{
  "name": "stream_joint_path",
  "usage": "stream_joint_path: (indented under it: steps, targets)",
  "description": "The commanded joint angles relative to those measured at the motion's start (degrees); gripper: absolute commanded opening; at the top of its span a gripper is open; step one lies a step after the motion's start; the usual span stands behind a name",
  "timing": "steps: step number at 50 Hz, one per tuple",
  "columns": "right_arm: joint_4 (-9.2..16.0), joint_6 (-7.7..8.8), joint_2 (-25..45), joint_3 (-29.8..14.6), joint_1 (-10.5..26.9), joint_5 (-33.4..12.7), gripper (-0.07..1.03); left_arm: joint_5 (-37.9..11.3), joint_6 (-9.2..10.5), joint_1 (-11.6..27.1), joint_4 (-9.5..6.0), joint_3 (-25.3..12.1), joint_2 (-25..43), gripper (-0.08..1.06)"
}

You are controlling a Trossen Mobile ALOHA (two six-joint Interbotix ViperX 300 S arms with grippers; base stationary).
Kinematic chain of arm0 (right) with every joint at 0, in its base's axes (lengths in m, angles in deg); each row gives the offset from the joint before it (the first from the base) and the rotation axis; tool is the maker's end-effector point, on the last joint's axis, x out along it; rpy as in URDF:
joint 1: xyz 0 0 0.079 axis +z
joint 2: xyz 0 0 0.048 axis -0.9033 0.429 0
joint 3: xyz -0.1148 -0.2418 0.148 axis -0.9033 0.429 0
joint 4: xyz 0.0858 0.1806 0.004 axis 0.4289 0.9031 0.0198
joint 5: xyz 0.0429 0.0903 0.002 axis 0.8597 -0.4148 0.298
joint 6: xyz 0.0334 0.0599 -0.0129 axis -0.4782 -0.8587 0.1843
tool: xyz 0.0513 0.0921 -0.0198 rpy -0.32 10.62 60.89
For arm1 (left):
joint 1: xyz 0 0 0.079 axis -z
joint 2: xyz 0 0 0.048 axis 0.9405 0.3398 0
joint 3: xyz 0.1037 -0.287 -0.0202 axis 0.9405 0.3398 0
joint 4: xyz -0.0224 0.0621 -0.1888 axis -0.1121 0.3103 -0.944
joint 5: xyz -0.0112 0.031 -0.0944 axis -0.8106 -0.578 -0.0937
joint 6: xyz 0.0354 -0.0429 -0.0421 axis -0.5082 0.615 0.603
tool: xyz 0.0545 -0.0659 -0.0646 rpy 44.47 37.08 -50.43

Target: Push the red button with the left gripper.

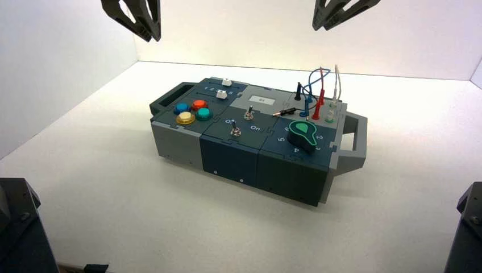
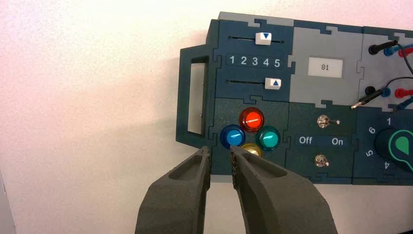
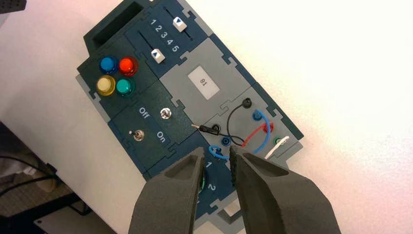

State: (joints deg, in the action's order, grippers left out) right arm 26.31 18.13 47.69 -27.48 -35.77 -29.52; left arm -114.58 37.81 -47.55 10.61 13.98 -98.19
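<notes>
The red button (image 1: 199,104) is a glossy red-orange dome in a cluster of four on the box's dark blue panel at its left end, with the blue button (image 1: 181,107), yellow button (image 1: 185,118) and green button (image 1: 203,114). It also shows in the left wrist view (image 2: 252,119) and the right wrist view (image 3: 127,65). My left gripper (image 1: 149,31) hangs high above the table, up and to the left of the box; in its wrist view (image 2: 220,152) its fingers are a little apart and empty. My right gripper (image 1: 323,23) is high above the box's right end, slightly open and empty (image 3: 216,153).
The box (image 1: 182,145) stands turned on a white table, with handles at both ends. It carries two sliders (image 2: 263,38), a numbered scale, a display reading 81 (image 2: 325,67), two toggle switches (image 2: 322,121) marked Off and On, a green knob (image 1: 303,132), and plugged wires (image 1: 318,91).
</notes>
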Motion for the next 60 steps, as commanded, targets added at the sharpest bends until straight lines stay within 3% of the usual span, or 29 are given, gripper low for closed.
stream_joint_path:
  steps: [1, 15, 27, 44, 54, 60]
  targets:
    - [0.1, 0.0, -0.7, -1.0, -0.2, 0.4, 0.31, 0.4, 0.09, -0.2, -0.18, -1.0, -0.9, 0.25]
    - [0.0, 0.09, -0.9, -1.1, -0.2, 0.4, 0.31, 0.4, 0.18, -0.2, -0.44, -0.9, -0.8, 0.25]
    - [0.1, 0.0, -1.3, -1.3, -0.2, 0.4, 0.31, 0.4, -0.09, -0.1, -0.44, -2.9, 2.8, 0.24]
    - [1.0, -0.44, -1.8, -2.1, -0.2, 0.4, 0.31, 0.2, -0.88, 3.3, -0.53, -6.3, 9.5, -0.01]
    - [1.1, -0.88, -1.8, -2.0, -0.2, 0.4, 0.31, -0.1, -1.58, 6.1, -0.62, -8.0, 13.4, -0.03]
    - [1.1, -0.97, -1.8, -1.9, -0.2, 1.0, 0.31, -0.6, -1.58, 7.2, -1.76, -8.8, 15.9, -0.03]
